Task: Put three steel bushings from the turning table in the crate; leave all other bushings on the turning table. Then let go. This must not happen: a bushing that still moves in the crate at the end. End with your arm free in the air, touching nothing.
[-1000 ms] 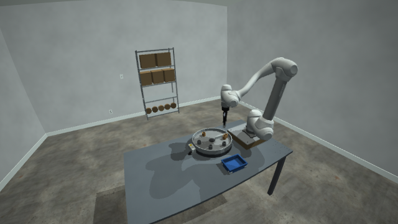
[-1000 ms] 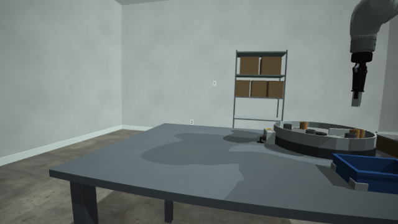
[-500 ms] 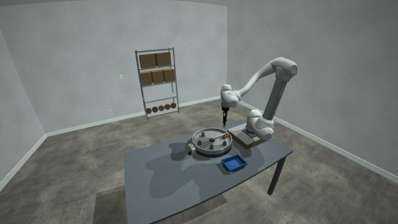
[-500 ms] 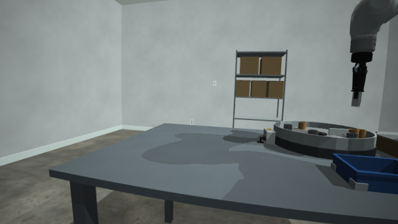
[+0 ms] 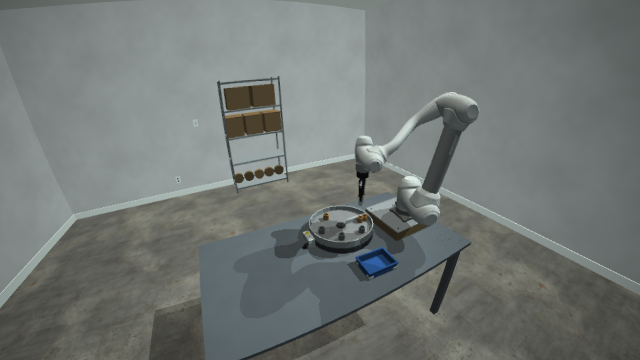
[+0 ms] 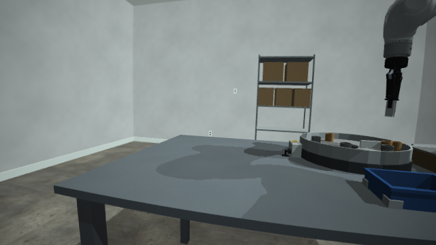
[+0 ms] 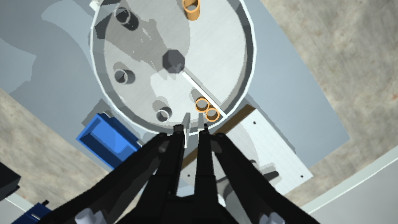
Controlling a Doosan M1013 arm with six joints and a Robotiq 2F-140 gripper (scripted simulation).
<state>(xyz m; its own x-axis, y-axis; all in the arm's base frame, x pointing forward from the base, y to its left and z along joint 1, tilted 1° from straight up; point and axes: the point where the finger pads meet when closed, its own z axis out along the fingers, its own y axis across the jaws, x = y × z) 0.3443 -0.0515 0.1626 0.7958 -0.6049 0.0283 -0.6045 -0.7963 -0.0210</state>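
Observation:
The round turning table (image 5: pixel 320 242) (image 6: pixel 340 157) (image 7: pixel 220 45) stands at the table's far side. On it lie dark steel bushings (image 5: pixel 341 236) (image 6: pixel 345 144) (image 7: pixel 122 76), another steel one (image 7: pixel 125 16) and a third (image 7: pixel 163 114). Brass bushings are a lone one (image 5: pixel 325 216) (image 6: pixel 329 137) (image 7: pixel 190 6) and a pair (image 5: pixel 361 218) (image 6: pixel 397 145) (image 7: pixel 207 109) by the divider bar. The blue crate (image 5: pixel 380 271) (image 6: pixel 409 199) (image 7: pixel 100 137) sits in front of the turning table and looks empty. My gripper (image 5: pixel 360 200) (image 6: pixel 390 112) (image 7: pixel 194 119) hangs slightly open and empty, high above the turning table's rim near the brass pair.
The arm's base stands on a wooden plate (image 5: pixel 387 231) right of the turning table. A small control box (image 5: pixel 306 236) (image 6: pixel 293 147) sits at the turning table's left. A metal shelf with cardboard boxes (image 5: pixel 252 132) (image 6: pixel 285 92) stands by the back wall.

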